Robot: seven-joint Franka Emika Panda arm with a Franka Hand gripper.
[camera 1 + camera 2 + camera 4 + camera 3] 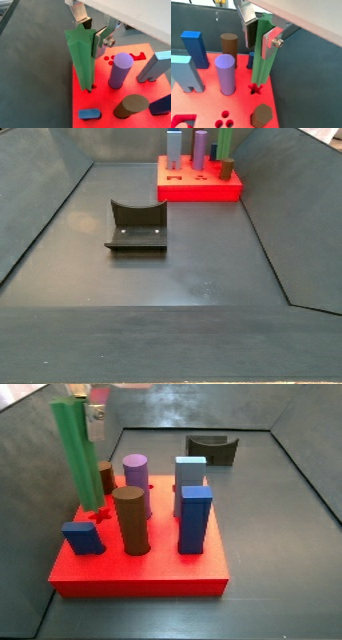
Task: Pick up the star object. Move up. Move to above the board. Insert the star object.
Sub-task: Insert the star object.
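Note:
My gripper (90,32) is shut on the top of the star object (83,60), a tall green peg with star-profile sides, which hangs upright. It shows in both wrist views, gripper (261,36) and peg (262,55). The peg's lower end sits right at the star-shaped hole (254,90) near one edge of the red board (100,100); I cannot tell whether it has entered. In a side view the gripper (83,409) holds the peg (76,459) over the board's (147,574) left side. The far side view shows the peg (225,143) over the board (201,190).
On the board stand a purple cylinder (120,70), a brown cylinder (131,106), a blue square post (195,519), a light blue arch piece (190,479), a small blue block (89,114) and a brown hexagonal peg (261,116). A dark grey curved block (136,228) lies on the floor, apart from the board.

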